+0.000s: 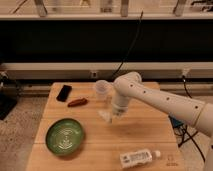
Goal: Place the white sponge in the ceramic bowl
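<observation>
Sitting near the front left of the table [145, 131], the ceramic bowl [65, 136] had nothing in it. To its right and a bit farther back was the white sponge [104, 116], a small pale block right at the tip of the gripper [111, 116] (the robot's only claw). The gripper pointed down over the middle of the table. I could not tell how wide it was, or if it held the sponge. The coming move would likely go left and toward the front.
</observation>
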Robot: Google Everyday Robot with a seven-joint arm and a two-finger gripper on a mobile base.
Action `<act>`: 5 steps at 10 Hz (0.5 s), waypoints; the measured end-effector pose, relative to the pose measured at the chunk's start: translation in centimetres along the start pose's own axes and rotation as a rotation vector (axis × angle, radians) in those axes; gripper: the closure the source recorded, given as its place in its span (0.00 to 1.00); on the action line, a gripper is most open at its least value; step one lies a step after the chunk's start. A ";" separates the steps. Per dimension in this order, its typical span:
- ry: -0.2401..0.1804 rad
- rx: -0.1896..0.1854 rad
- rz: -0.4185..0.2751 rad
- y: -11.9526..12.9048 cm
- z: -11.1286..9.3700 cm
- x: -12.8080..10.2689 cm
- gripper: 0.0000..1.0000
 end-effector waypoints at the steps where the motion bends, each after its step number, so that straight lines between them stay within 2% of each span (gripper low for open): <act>1: -0.013 -0.008 -0.027 0.4 0.2 -1.7 1.00; 5: -0.070 -0.011 -0.135 1.6 -0.2 -7.8 1.00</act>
